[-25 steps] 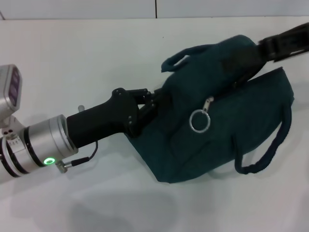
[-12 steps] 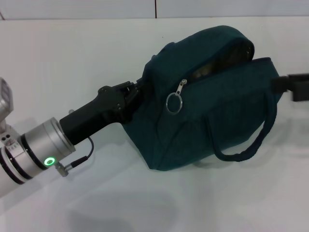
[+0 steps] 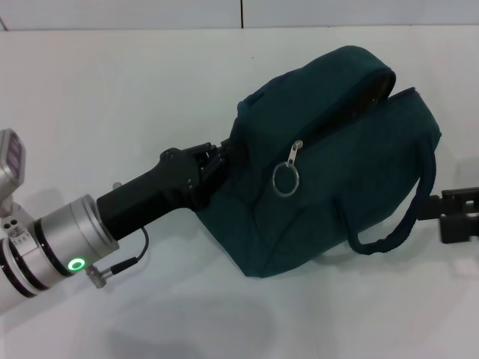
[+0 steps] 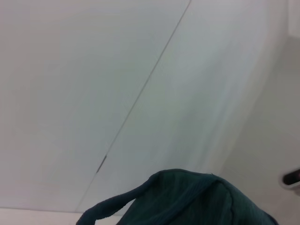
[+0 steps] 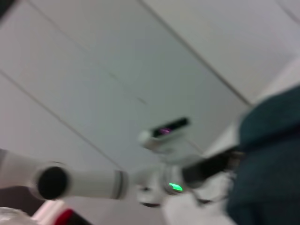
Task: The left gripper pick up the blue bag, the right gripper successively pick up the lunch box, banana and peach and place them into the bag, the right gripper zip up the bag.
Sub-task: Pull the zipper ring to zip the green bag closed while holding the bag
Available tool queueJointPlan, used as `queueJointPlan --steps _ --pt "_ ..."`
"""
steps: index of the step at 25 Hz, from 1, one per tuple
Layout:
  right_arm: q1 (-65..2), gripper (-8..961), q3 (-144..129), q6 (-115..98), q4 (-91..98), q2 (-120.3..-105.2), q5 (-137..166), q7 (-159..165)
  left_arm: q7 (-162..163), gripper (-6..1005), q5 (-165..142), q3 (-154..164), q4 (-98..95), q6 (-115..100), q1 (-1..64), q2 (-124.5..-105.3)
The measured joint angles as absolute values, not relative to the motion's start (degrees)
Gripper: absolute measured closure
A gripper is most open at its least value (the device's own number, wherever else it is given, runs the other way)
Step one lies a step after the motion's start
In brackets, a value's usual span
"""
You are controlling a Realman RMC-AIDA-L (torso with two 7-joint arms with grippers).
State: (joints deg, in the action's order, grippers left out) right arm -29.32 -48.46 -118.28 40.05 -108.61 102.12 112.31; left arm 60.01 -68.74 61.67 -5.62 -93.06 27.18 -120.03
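The blue bag (image 3: 337, 172) is a dark teal fabric bag lying tilted on the white table, with its ring zipper pull (image 3: 286, 179) facing me. The zip gapes a little at the bag's upper right end (image 3: 380, 84). My left gripper (image 3: 218, 158) is shut on the bag's left end. My right gripper (image 3: 458, 213) is at the right edge, just beyond the bag's loop handle (image 3: 397, 224). The left wrist view shows only a bag edge (image 4: 187, 199). The bag (image 5: 272, 154) and left arm (image 5: 176, 186) appear blurred in the right wrist view. The lunch box, banana and peach are out of view.
The white table (image 3: 112, 97) stretches to the left and in front of the bag. A pale wall with a seam (image 3: 241, 13) rises behind it.
The right gripper has left the bag's upper right end and dropped to the lower right edge. The bag swung left, then settled slightly lower, and its handle fell to the right.
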Motion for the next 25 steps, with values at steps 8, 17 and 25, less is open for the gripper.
queueJointPlan --steps 8,17,25 --pt "-32.14 212 -48.97 -111.07 40.05 -108.78 108.18 110.08 60.2 950 -68.87 62.95 -5.63 -93.08 26.88 -119.96" --pt "-36.99 213 -48.56 -106.01 40.24 -108.59 108.07 109.33 60.2 950 -68.92 63.02 -5.78 -93.08 25.74 -119.97" --pt "-41.02 213 -48.46 -101.98 40.49 -109.34 107.79 108.13 59.73 950 -68.67 63.02 -5.75 -93.08 25.03 -120.17"
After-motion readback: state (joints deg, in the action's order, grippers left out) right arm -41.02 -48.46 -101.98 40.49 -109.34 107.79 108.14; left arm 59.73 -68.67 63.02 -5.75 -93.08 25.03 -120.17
